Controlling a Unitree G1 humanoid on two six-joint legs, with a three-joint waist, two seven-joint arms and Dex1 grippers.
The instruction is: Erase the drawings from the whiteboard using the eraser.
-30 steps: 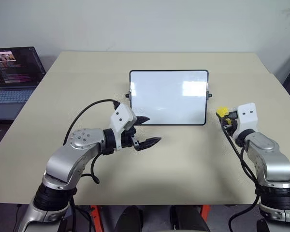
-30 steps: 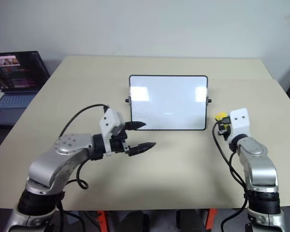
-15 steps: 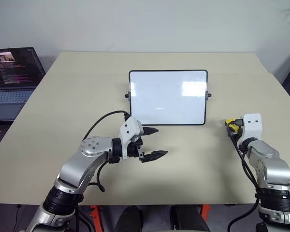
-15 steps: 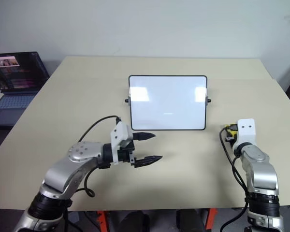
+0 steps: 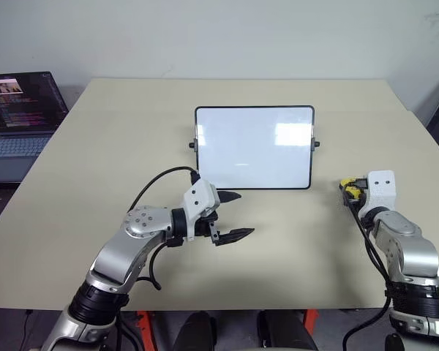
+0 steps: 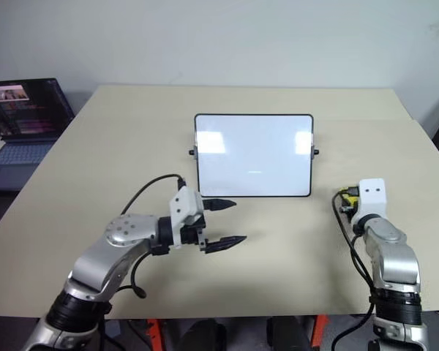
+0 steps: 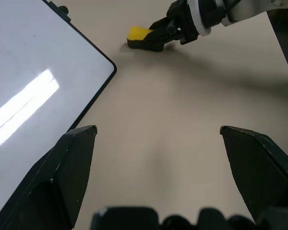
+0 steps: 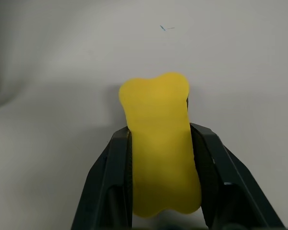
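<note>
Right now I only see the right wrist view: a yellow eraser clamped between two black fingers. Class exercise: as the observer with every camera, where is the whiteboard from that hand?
Observer: The whiteboard is on the table, to the left of the right gripper and its eraser, apart from them.
Operator: Any drawings on it?
Observer: I can make out none; the surface looks white, with light reflections.
Operator: And the other hand?
Observer: The left gripper hangs open near the whiteboard's lower left corner, holding nothing.

No legible text anywhere.
</note>
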